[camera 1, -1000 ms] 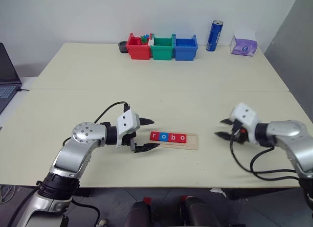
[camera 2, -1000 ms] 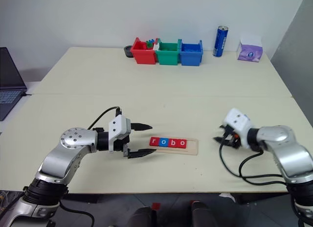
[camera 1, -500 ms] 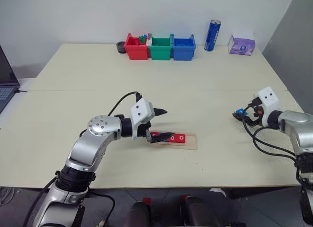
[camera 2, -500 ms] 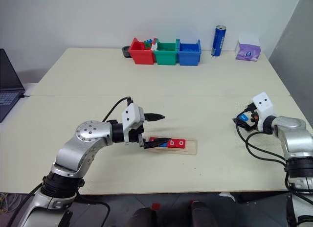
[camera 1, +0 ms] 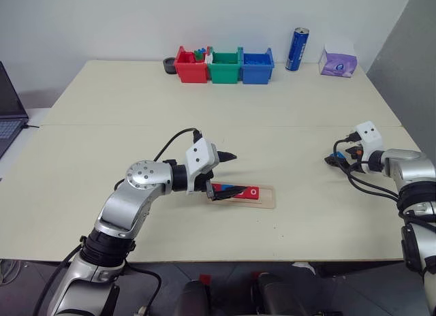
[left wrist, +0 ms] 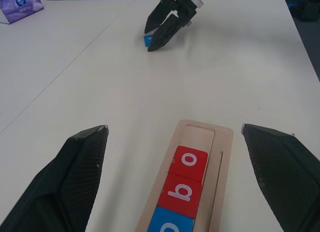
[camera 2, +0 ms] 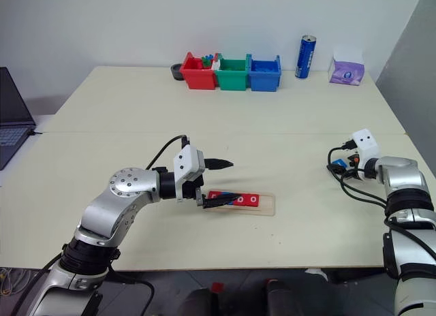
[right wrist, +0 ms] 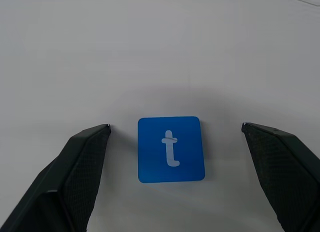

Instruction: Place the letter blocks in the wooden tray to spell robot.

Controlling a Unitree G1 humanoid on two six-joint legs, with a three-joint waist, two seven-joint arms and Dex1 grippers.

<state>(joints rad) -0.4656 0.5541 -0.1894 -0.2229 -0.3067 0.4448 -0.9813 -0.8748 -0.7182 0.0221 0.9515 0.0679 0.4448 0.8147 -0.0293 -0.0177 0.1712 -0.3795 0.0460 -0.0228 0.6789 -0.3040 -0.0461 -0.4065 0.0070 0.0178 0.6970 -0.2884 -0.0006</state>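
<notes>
1. Right pincer (right wrist: 172,142) released, straddling blue "t" tile (right wrist: 171,149), flat on worktop (right wrist: 160,52), well right of tray (camera 1: 267,197).
2. Left pincer (camera 2: 221,182) released at tray's left end.
3. Tile probably light, stiff, thin: grip opposite edges.

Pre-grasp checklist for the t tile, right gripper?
1. Right gripper open: ok, fingers stand wide apart.
2. Blue t tile centred between the fingers: ok, lying flat on the table, gaps on both sides.
3. Tile free of contact: ok, neither finger touches it.
4. Last slot in the wooden tray free: ok, bare wood after the red o tile.
5. Left gripper clear of the tray: not ok, open, its lower finger lies over the tray's left end.
6. Full r-o-b-o order in the tray: cannot tell, the left tiles are covered.
</notes>
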